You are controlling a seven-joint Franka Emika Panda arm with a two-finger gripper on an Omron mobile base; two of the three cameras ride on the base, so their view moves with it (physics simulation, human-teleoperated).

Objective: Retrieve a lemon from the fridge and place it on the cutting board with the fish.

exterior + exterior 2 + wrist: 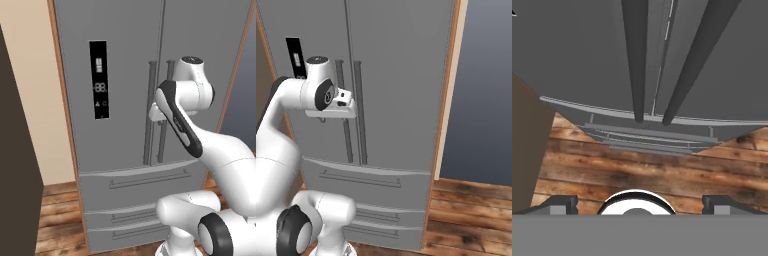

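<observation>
The tall grey fridge (pixel 120 60) (pixel 401 75) fills the middle, both doors shut, with its black display panel (pixel 99 80) on the left door. My gripper (pixel 156 116) (pixel 331 118) hangs just in front of the two vertical bar handles (pixel 148 125) (pixel 359 115), pointing down along the doors. In the hand view my gripper (pixel 641 202) is open with nothing between its fingertips (pixel 562 203), and the two handles (pixel 635 60) run up ahead of it. The lemon, the cutting board and the fish are out of view.
A dark brown cabinet (pixel 15 160) stands close on the left. Below the doors are the fridge's lower drawers (pixel 135 180) (pixel 363 182). Wooden floor (pixel 466 215) (pixel 637 165) lies in front, and a dark grey wall (pixel 486 90) sits right of the fridge.
</observation>
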